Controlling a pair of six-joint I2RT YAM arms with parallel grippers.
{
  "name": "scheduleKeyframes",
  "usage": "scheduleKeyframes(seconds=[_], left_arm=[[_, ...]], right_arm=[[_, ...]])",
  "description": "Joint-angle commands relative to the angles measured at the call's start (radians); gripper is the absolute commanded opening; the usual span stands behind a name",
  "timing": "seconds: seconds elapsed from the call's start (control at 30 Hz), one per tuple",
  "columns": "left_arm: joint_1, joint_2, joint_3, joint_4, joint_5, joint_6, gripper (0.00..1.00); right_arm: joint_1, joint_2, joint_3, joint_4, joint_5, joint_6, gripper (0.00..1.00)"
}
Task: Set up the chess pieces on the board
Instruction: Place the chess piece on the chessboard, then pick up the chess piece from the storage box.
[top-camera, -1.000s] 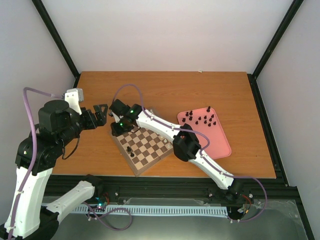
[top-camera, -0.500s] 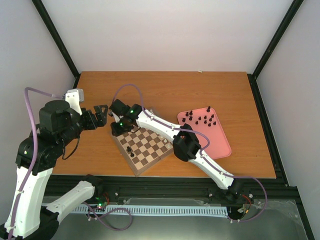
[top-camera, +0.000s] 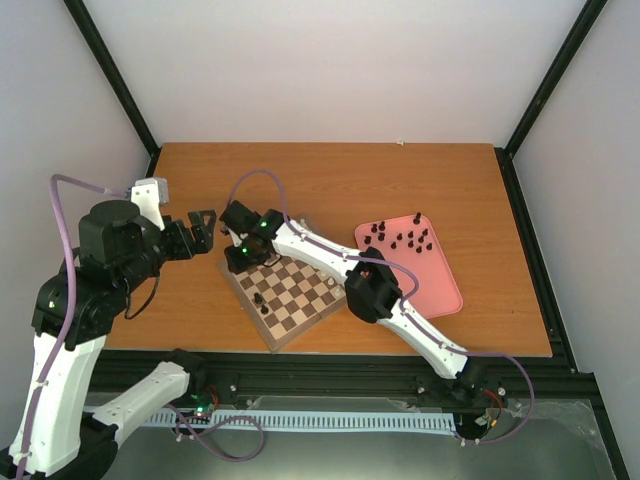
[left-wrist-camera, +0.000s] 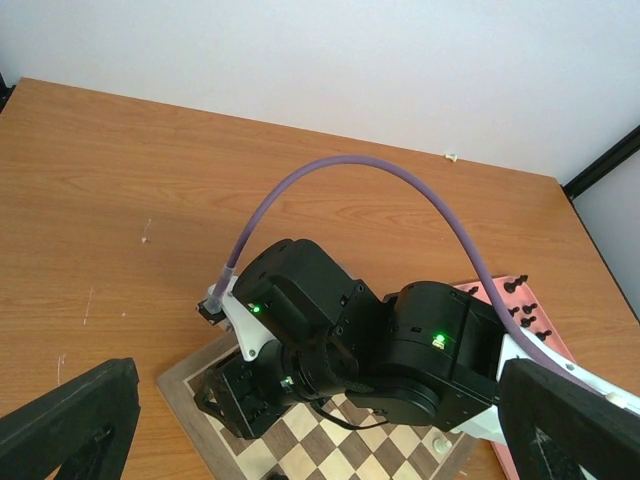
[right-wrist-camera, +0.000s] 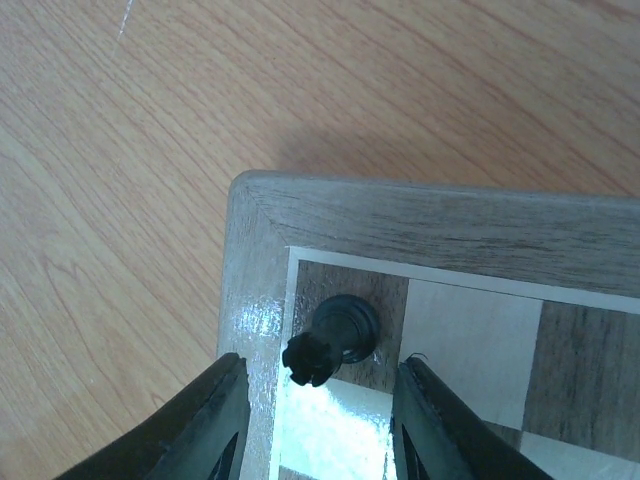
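The board (top-camera: 312, 312) lies tilted near the table's front, also seen in the left wrist view (left-wrist-camera: 190, 385). In the right wrist view a black chess piece (right-wrist-camera: 335, 338) with a crenellated top stands on the dark corner square, by the board's border (right-wrist-camera: 420, 225). My right gripper (right-wrist-camera: 318, 385) is open and straddles the piece, a gap showing on each side. From above, the right gripper (top-camera: 241, 260) hangs over the board's far-left corner. Another black piece (top-camera: 261, 300) stands near the board's left edge. My left gripper (top-camera: 203, 228) is open, left of the board, holding nothing.
A pink tray (top-camera: 440, 285) to the right of the board holds several black pieces (top-camera: 405, 238). A small white piece (top-camera: 333, 284) stands on the board's right side. The right arm (top-camera: 372, 290) stretches across the board from the front right.
The right gripper has shifted very slightly over the board's corner. The left arm has not moved.
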Motion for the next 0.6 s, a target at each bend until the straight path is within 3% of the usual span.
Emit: scheduleKeyframes(seconds=[0.0, 0.1, 0.17, 0.57], left_arm=[[0.004, -0.010, -0.001, -0.006, -0.014, 0.020, 1.00], [0.004, -0.011, 0.002, -0.006, -0.020, 0.022, 1.00], [0.004, -0.009, 0.004, -0.006, -0.023, 0.023, 1.00], [0.004, -0.005, 0.031, -0.017, -0.040, 0.025, 1.00]], right_arm=[[-0.001, -0.012, 0.000, -0.001, 0.007, -0.007, 0.41], [-0.002, -0.041, 0.000, -0.014, 0.034, -0.013, 0.42], [-0.001, -0.075, 0.001, -0.018, 0.070, -0.020, 0.57], [-0.053, -0.383, -0.071, -0.146, 0.258, -0.099, 0.64]])
